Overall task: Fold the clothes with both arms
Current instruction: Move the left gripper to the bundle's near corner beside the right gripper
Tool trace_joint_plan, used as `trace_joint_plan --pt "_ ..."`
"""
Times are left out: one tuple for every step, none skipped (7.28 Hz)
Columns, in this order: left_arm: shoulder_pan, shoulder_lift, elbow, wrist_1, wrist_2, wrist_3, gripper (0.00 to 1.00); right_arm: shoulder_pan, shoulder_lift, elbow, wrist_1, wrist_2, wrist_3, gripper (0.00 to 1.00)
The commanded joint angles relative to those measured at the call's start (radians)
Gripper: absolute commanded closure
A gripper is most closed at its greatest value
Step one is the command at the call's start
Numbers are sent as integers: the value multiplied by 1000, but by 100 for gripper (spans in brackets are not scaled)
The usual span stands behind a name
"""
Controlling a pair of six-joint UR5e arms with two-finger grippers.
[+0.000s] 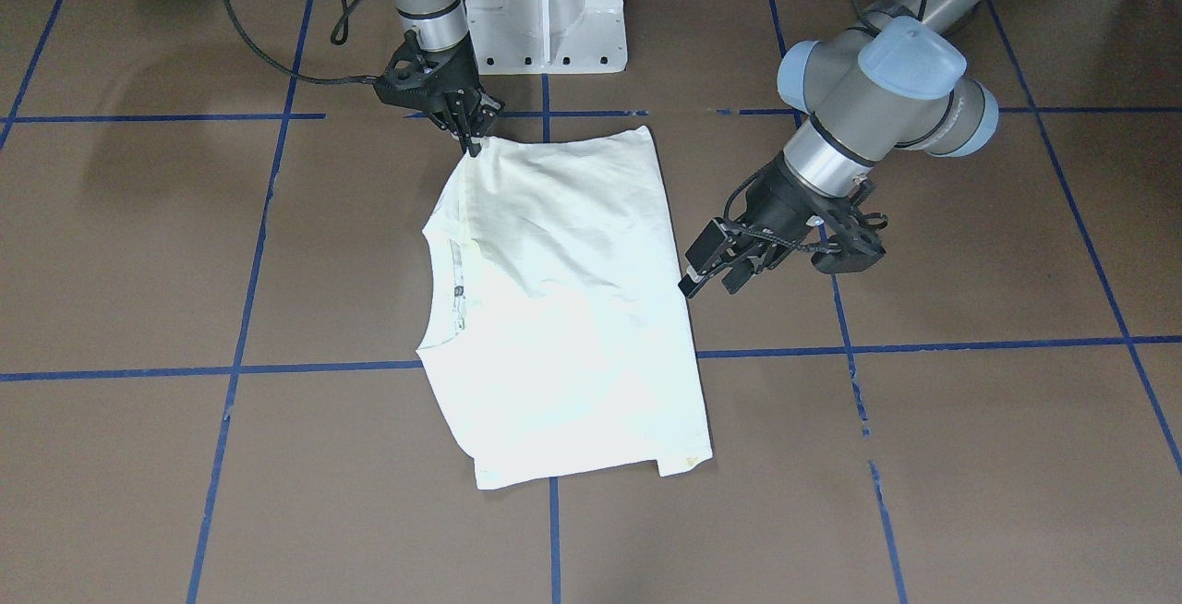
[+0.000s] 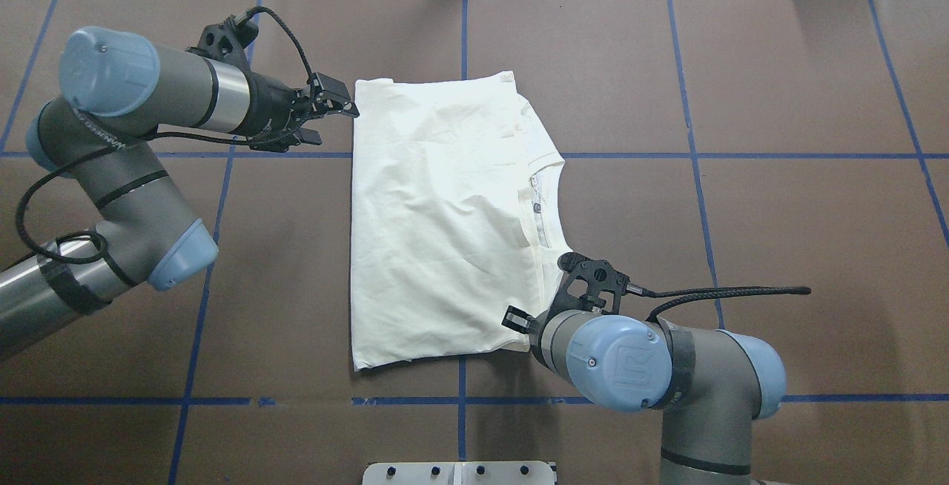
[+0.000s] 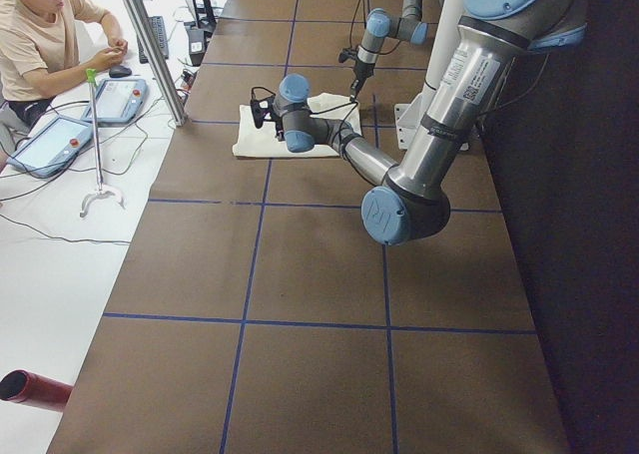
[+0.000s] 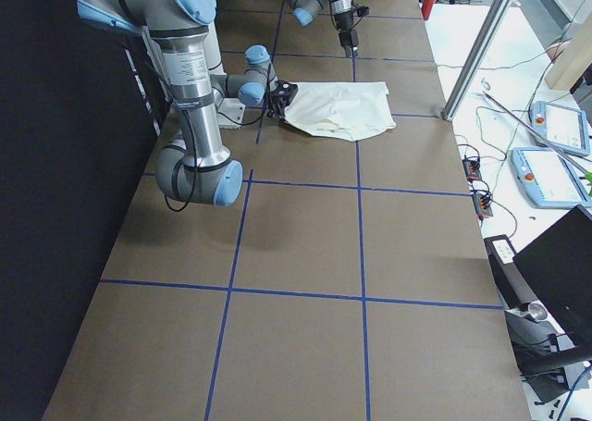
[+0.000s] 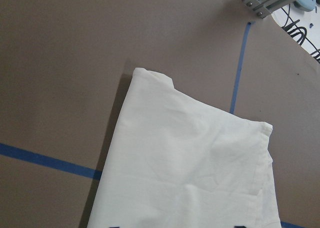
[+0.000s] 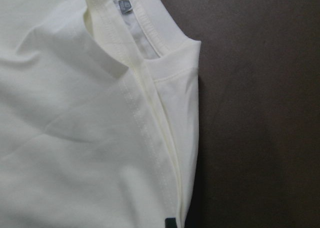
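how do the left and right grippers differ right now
The left gripper has its fingers spread open; the right gripper has its fingers together. The left one hangs beside the shirt's long plain edge and seems not to touch it; the right one sits at the collar-side corner nearest the robot and appears to pinch it. Both are black and two-fingered.

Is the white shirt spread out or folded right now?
Folded: the cream-white fabric shirt lies as a compact rectangle, with overlapping layers beside its ribbed collar.
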Motion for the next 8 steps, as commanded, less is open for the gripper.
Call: trace_joint_plan --pt "175 142 -196 47 138 -146 19 -6 -32 71 -9 9 0 100" --pt "288 154 -245 181 218 -159 19 -21 -61 105 -12 9 0 100" --pt "368 152 -293 282 246 -218 19 -34 -64 108 -12 9 0 100" --pt "426 164 -296 299 284 -240 22 -41 -64 107 -12 9 0 100" --pt "462 184 -295 300 301 -242 24 -43 -64 107 -12 9 0 100" --pt "501 187 -287 300 303 -243 30 -46 -64 104 -12 9 0 100" --pt "511 187 -281 300 303 -243 34 -46 -64 105 -11 9 0 100" --pt "519 187 -275 300 303 -242 38 -46 -63 105 -12 9 0 100"
